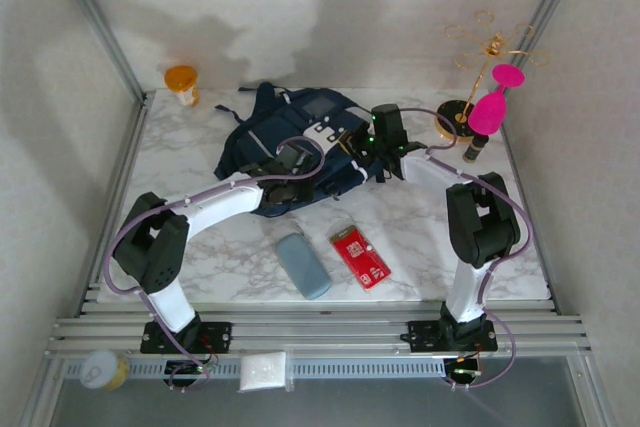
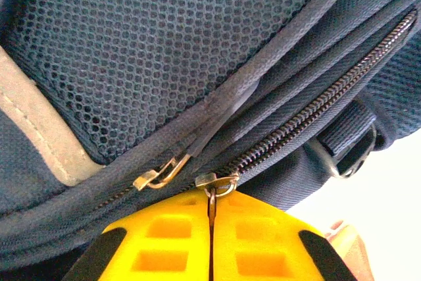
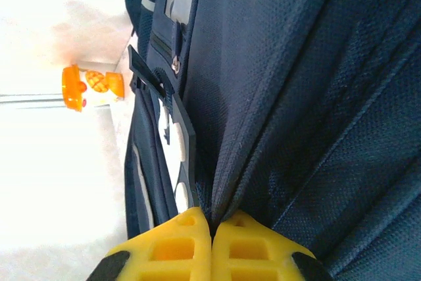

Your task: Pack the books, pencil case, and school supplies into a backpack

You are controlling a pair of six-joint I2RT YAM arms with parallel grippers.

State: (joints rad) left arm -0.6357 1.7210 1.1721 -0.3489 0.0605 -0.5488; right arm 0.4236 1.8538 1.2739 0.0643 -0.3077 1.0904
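Left gripper [image 2: 212,210] closed, pinching the metal zipper pull [image 2: 212,187] of the large navy fabric backpack [image 1: 272,132]. Right gripper [image 3: 212,225] clamped on a backpack fabric fold. Backpack mid-surface, toward far edge. Soft grey-blue oblong pencil case [image 1: 303,265] by near edge, long axis far-to-near, flat red rectangular packet [image 1: 361,256] just beside.

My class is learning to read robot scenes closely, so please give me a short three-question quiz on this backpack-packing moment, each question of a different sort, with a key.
1. True or false: the grey-blue pouch lies on the table beside the red packet, outside the backpack.
2. The left gripper is shut on: A) the red packet, B) a zipper pull, C) the pouch.
3. What does the right gripper pinch?
Key: 1 true; 2 B; 3 a fold of the backpack's fabric.
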